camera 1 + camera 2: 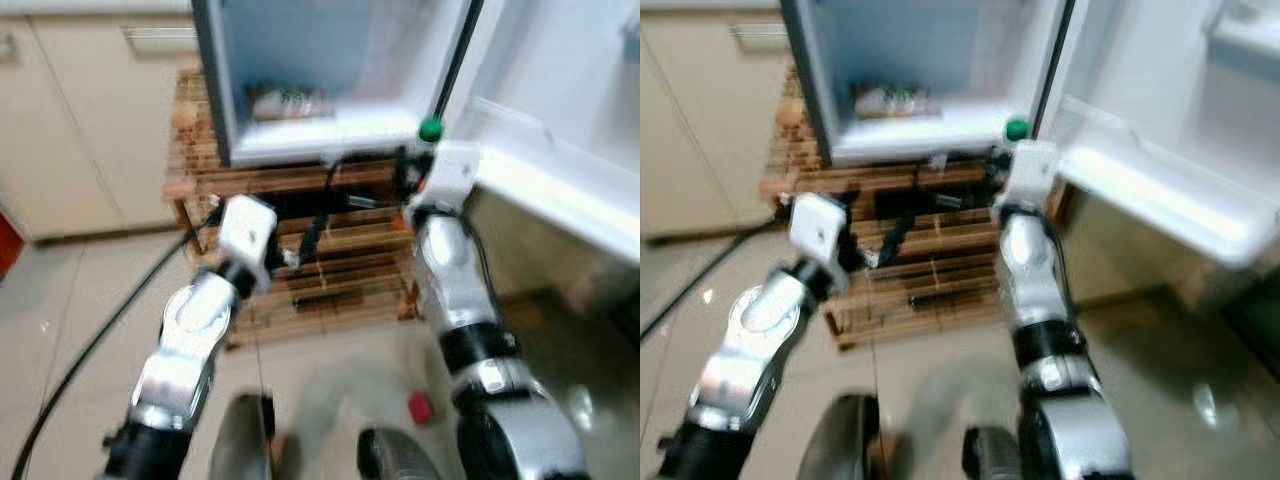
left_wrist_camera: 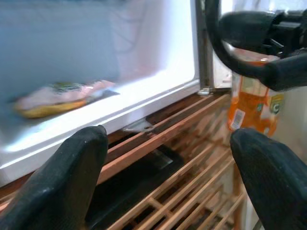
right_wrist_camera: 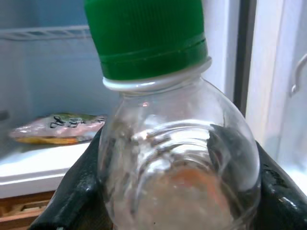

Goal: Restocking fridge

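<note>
A small fridge [image 1: 330, 138] stands open on a wooden slat rack [image 1: 300, 290], its door [image 1: 560, 130] swung out to the right. A wrapped food packet [image 1: 285, 102] lies on the fridge floor. My right gripper [image 1: 417, 172] is shut on a clear bottle [image 3: 177, 158] with a green cap [image 1: 431, 129] and an orange label [image 2: 249, 103]. It holds the bottle upright just below the fridge's front right corner, beside the door hinge. My left gripper [image 2: 168, 148] is open and empty, low in front of the rack, left of the bottle.
Cream cabinets [image 1: 90, 120] line the wall on the left. A black cable [image 1: 100, 330] runs in the air above the tiled floor to the left arm. A small red object [image 1: 420, 407] lies on the floor near my right arm. The views are blurred.
</note>
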Available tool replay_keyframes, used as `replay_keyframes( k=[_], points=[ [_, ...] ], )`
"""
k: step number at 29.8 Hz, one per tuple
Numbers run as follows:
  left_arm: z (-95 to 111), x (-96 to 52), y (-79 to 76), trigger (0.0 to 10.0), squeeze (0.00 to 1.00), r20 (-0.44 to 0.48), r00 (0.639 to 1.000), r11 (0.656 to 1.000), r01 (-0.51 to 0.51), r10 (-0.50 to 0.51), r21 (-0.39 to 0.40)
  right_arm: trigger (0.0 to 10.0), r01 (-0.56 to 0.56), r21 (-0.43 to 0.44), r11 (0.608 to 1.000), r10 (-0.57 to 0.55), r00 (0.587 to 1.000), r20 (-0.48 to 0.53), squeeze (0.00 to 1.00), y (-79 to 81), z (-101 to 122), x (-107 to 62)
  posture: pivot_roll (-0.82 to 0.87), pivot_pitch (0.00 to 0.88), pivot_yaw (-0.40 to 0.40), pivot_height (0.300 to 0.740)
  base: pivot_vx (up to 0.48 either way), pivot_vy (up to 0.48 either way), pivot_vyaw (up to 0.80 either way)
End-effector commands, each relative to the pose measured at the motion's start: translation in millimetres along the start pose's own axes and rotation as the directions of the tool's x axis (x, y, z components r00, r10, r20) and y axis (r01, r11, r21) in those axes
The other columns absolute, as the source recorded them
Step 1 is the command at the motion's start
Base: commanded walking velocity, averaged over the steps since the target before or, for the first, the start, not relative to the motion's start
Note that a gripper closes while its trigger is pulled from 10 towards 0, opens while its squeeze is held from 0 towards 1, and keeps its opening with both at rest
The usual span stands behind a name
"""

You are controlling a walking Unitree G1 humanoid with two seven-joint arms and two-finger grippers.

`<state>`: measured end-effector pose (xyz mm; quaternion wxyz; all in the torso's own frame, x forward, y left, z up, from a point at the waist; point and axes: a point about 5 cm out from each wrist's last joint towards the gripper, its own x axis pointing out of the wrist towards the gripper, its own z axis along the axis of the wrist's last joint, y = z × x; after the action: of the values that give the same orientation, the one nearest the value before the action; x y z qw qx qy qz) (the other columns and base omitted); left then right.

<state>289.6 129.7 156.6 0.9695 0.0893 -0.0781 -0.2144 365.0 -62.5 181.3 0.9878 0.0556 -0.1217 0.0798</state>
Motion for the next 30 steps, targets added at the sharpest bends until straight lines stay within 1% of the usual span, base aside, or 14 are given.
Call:
replay_keyframes(
  k=[1, 5, 7, 8, 9, 10, 13, 16, 20, 23, 24, 26, 28, 30],
  points=[
    [6, 5.5, -11.1, 10.0, 0.0, 0.029, 0.999, 0.999, 0.038, -0.037, -0.01, 0.0, 0.062, -0.021, 0.998, -0.061, 0.997, 0.05, 0.0, -23.1, 10, 2.0, -0.05, 0.0, -0.03, 0.613, 0.446, 0.0, 0.0],
    [13, 5.0, -10.4, 10.0, 0.0, 0.07, 0.997, 1.0, 0.019, -0.017, -0.024, 0.0, 0.027, -0.023, 0.999, -0.025, 0.995, 0.099, 0.0, -17.1, 20, 2.7, -0.05, 0.0, -0.028, 0.613, 0.445, 0.0, 0.0],
    [23, 2.9, -10.4, 10.0, 0.0, 0.12, 0.993, 1.0, 0.003, 0.0, -0.022, 0.0, -0.045, -0.009, 0.999, 0.045, 0.976, 0.211, 0.0, -3.3, 47, 4.7, -0.05, 0.0, -0.026, 0.613, 0.442, 0.0, 0.0],
    [33, 2.9, -9.0, 10.0, 0.0, 0.16, 0.987, 1.0, -0.022, 0.022, -0.002, 0.0, -0.117, 0.004, 0.993, 0.109, 0.942, 0.318, 0.0, 9.1, 74, 5.1, -0.04, 0.0, -0.026, 0.613, 0.382, 0.0, 0.0],
    [33, 2.9, -9.0, 10.0, 0.0, 0.16, 0.987, 1.0, -0.022, 0.022, -0.002, 0.0, -0.117, 0.004, 0.993, 0.109, 0.942, 0.318, 0.0, 9.1, 74, 5.1, -0.04, 0.0, -0.026, 0.613, 0.382, 0.0, 0.0],
    [41, 4.6, -7.6, 10.0, 0.0, 0.187, 0.982, 0.999, -0.039, 0.037, 0.006, 0.0, -0.155, 0.007, 0.988, 0.142, 0.919, 0.369, 0.0, 15.0, 88, 4.9, -0.04, 0.0, -0.03, 0.613, 0.0, 0.0, 0.0],
    [57, 10.3, -5.8, 10.0, 0.0, 0.234, 0.971, 0.998, -0.045, 0.036, 0.034, 0.0, -0.223, 0.017, 0.975, 0.196, 0.885, 0.422, 0.0, 24.3, 108, 5.4, -0.03, 0.0, -0.032, 0.613, 0.0, 0.0, 0.0],
    [58, 12.2, -3.3, 10.0, 0.0, 0.239, 0.97, 0.999, -0.045, 0.039, 0.022, 0.0, -0.233, 0.011, 0.972, 0.208, 0.885, 0.416, 0.0, 25.4, 108, 6.9, -0.03, 0.0, -0.037, 0.613, 0.0, 0.0, 0.0],
    [51, 12.0, -2.4, 10.0, 0.0, 0.204, 0.978, 0.999, -0.05, 0.048, 0.004, 0.0, -0.23, 0.036, 0.973, 0.207, 0.926, 0.316, 0.0, 22.1, 87, 8.9, -0.03, 0.0, -0.039, 0.613, 0.0, 0.0, 0.0],
    [46, 13.4, -3.2, 10.0, 0.0, 0.175, 0.984, 0.999, -0.051, 0.047, 0.014, 0.0, -0.229, 0.045, 0.972, 0.207, 0.935, 0.289, 0.0, 20.5, 82, 7.8, -0.03, 0.0, -0.039, 0.613, 0.0, 0.0, 0.0],
    [46, 13.6, -3.3, 10.0, 0.0, 0.175, 0.983, 0.999, -0.051, 0.048, 0.012, 0.0, -0.225, 0.027, 0.974, 0.207, 0.934, 0.291, 0.0, 20.0, 83, 7.3, -0.03, 0.0, -0.037, 0.613, 0.0, 0.0, 0.0],
    [47, 13.9, -2.6, 10.0, 0.0, 0.181, 0.982, 0.999, -0.054, 0.052, 0.005, 0.0, -0.164, -0.137, 0.977, 0.203, 0.913, 0.355, 0.0, 15.4, 91, 4.4, -0.04, 0.0, -0.034, 0.613, 0.0, 0.0, 0.0],
    [48, 13.9, -2.3, 10.0, 0.0, 0.182, 0.982, 0.999, -0.054, 0.053, 0.003, 0.0, -0.143, -0.174, 0.974, 0.199, 0.906, 0.372, 0.0, 13.8, 94, 3.6, -0.04, 0.0, -0.034, 0.613, 0.0, 0.0, 0.0],
    [48, 13.7, -1.7, 10.0, 0.0, 0.182, 0.982, 0.999, -0.054, 0.054, -0.005, 0.0, -0.073, -0.222, 0.972, 0.161, 0.898, 0.409, 0.0, 3.8, 100, 2.1, -0.04, 0.0, -0.03, 0.613, 0.0, 0.0, 0.0]
  ],
)
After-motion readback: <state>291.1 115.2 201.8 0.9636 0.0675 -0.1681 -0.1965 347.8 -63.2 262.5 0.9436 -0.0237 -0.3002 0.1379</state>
